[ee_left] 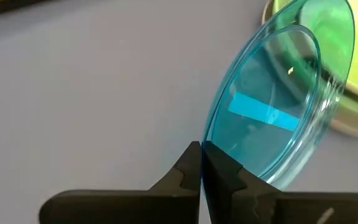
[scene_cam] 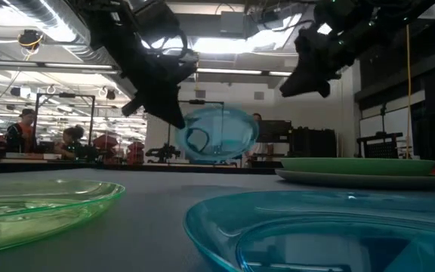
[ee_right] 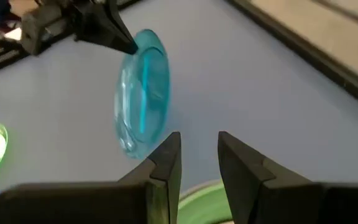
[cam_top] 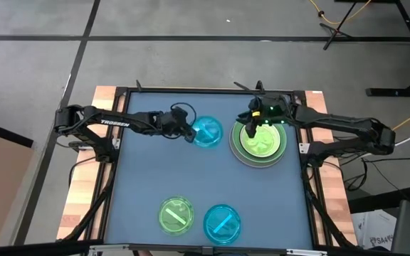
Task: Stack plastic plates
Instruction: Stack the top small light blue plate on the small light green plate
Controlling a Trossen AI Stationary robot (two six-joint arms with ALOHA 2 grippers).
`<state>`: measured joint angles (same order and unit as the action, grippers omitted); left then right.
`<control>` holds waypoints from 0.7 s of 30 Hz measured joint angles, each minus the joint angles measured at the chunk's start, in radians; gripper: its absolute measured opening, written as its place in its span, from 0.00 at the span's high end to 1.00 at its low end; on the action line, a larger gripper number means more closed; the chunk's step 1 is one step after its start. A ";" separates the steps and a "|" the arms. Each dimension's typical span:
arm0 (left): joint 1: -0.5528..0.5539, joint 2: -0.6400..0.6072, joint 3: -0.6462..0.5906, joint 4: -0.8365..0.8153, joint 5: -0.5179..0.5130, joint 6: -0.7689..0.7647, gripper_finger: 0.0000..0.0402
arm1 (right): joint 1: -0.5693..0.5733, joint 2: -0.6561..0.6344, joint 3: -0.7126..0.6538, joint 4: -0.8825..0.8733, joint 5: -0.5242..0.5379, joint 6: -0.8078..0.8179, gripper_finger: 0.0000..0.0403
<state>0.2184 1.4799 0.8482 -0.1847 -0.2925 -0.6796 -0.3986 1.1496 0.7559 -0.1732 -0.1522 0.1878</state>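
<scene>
Though flat overhead, blue plate (scene_cam: 219,134) tilted

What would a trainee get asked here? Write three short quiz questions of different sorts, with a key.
1. True or false: the left hand grips the lifted blue plate by its rim.
2. The right hand hangs over: A) the stack of plates B) the green plate at the near edge C) bare table.
3. How many plates lie singly at the near edge?

Key: 1 true; 2 A; 3 two, the green one and a blue plate.
</scene>
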 joint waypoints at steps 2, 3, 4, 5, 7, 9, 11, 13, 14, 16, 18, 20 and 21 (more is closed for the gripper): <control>0.000 0.000 0.000 0.043 -0.019 -0.001 1.00 | 0.023 0.000 0.000 0.031 0.027 0.020 0.76; 0.000 0.000 0.000 0.067 -0.026 -0.001 1.00 | 0.034 0.000 0.000 0.047 0.034 0.026 0.76; 0.000 0.000 0.000 0.089 -0.035 -0.001 1.00 | 0.044 0.000 0.000 0.060 0.041 0.026 0.76; 0.000 0.000 0.000 0.111 -0.040 -0.002 1.00 | 0.054 0.000 0.000 0.072 0.051 0.027 0.76; 0.001 0.000 0.000 0.153 -0.046 -0.001 1.00 | 0.073 0.000 0.000 0.095 0.070 0.025 0.76; 0.000 -0.001 0.000 0.191 -0.057 0.000 1.00 | 0.088 0.000 0.000 0.116 0.089 0.025 0.76; 0.000 -0.001 0.000 0.220 -0.058 0.001 1.00 | 0.102 0.000 0.000 0.131 0.116 0.025 0.76; 0.000 -0.001 0.000 0.244 -0.058 0.008 1.00 | 0.112 0.000 0.000 0.133 0.151 0.025 0.76; -0.001 -0.001 0.000 0.254 -0.059 0.008 1.00 | 0.114 0.000 0.000 0.133 0.168 0.025 0.76; -0.005 -0.001 0.000 0.273 -0.065 0.009 1.00 | 0.118 0.000 0.000 0.134 0.186 0.025 0.76; -0.009 -0.001 0.000 0.295 -0.066 0.021 1.00 | 0.118 0.000 0.000 0.136 0.187 0.025 0.76; -0.015 -0.001 0.000 0.316 -0.066 0.032 1.00 | 0.118 0.000 0.000 0.140 0.187 0.025 0.76; -0.017 -0.001 0.001 0.326 -0.066 0.035 1.00 | 0.118 0.000 0.000 0.144 0.187 0.025 0.76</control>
<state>0.2010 1.4788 0.8488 0.1416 -0.3588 -0.6450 -0.2810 1.1496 0.7559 -0.0289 0.0353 0.2127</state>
